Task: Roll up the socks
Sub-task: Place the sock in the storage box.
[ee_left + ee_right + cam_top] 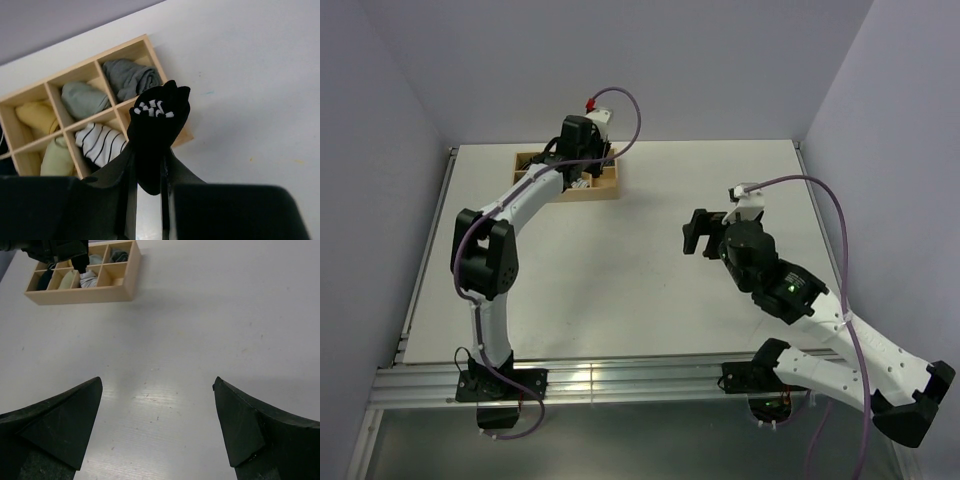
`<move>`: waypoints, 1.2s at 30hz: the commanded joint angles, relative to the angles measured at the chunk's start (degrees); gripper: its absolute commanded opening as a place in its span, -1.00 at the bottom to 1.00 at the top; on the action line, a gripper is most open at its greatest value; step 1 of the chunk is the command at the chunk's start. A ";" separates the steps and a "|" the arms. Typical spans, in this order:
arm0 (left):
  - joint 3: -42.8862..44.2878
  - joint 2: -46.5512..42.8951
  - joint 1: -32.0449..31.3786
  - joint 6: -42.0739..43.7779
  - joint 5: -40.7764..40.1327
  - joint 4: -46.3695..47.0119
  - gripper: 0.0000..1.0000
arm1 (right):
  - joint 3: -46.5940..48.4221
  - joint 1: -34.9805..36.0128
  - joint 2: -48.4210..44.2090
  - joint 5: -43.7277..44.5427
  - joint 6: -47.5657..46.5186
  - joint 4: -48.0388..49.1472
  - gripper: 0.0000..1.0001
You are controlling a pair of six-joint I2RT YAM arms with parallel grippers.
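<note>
My left gripper (pixel 148 165) is shut on the black sock (pixel 157 130), bunched into a roll with white marks on its top. It is held above the near right corner of the wooden divided box (pixel 127 50). The white sock with thin black stripes (pixel 102 142) lies rolled in a front compartment just left of it. In the top view the left gripper (pixel 582 165) hangs over the box (pixel 590 192) at the back of the table. My right gripper (pixel 157 430) is open and empty above bare table; it also shows in the top view (pixel 705 232).
Other compartments hold a dark grey roll (pixel 132 77), a grey-green roll (pixel 82 99), a yellow roll (pixel 37 115) and a pale green roll (pixel 56 157). The right wrist view shows the box (pixel 82 295) far off at upper left. Walls enclose the table at the back and sides.
</note>
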 commanded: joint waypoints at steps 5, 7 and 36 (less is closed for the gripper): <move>4.47 7.11 4.28 7.99 13.58 9.65 -0.99 | 3.71 -3.24 0.96 1.64 0.42 -4.92 1.00; 4.47 8.78 4.89 8.69 15.87 10.45 -0.99 | 3.44 -3.68 1.40 1.55 0.42 -5.01 1.00; -3.36 5.10 5.68 10.02 20.42 3.24 -0.99 | 5.81 -8.07 8.61 -3.90 -3.45 -3.86 1.00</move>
